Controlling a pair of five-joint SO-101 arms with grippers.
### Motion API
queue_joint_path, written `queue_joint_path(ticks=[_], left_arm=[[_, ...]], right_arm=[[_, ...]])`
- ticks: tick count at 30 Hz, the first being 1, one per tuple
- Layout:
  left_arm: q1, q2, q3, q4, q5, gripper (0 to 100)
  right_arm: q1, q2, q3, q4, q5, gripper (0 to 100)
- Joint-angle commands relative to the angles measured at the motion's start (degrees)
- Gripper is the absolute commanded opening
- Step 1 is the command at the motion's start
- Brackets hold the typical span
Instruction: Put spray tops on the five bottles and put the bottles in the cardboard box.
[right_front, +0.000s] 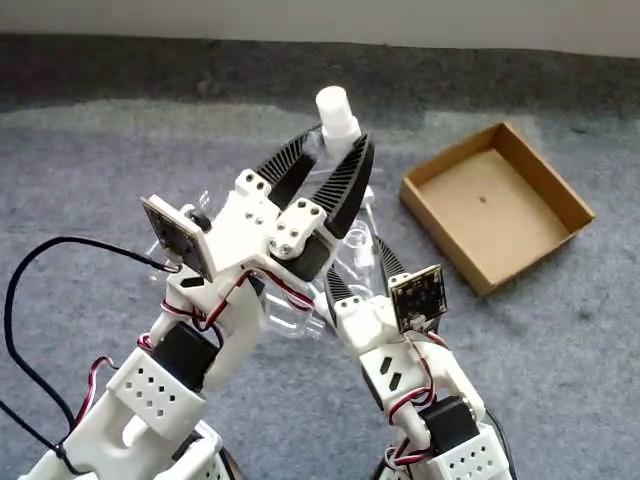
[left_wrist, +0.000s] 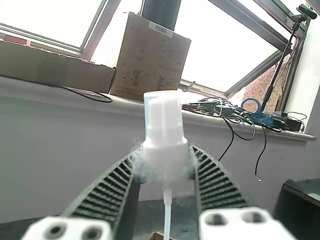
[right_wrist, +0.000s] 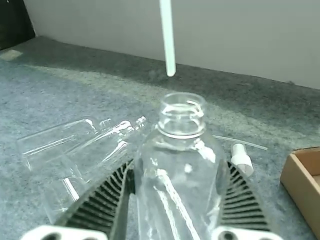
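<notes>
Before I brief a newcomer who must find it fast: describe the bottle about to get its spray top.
Start at the cardboard box on the grey carpet, then look beside it. The right claw grips a clear bottle upright, mouth open, right under the spray top in the left claw. The other bottles lie flat on the carpet.

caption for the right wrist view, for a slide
Right gripper, jaws shut on an upright clear bottle with an open neck; a thin white dip tube hangs above it.
</notes>
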Motion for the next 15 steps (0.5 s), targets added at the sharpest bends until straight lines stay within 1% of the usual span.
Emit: queue_joint_path(ticks=[1,10,15], left_arm=[[0.92,-0.75,2.59,-1.49,0.70,1],[1.01,-0.75,4.79,-1.32,0.97,1],[4.09,-1.36,8.31,-0.88,0.70,1]], right_arm=[[0.66,-0.84,-0.66,-1.63,0.88,16.0],[0.66,-0.84,-0.66,-1.54,0.88,15.9],[0.92,-0.84,-0.66,-1.27,0.88,15.9]])
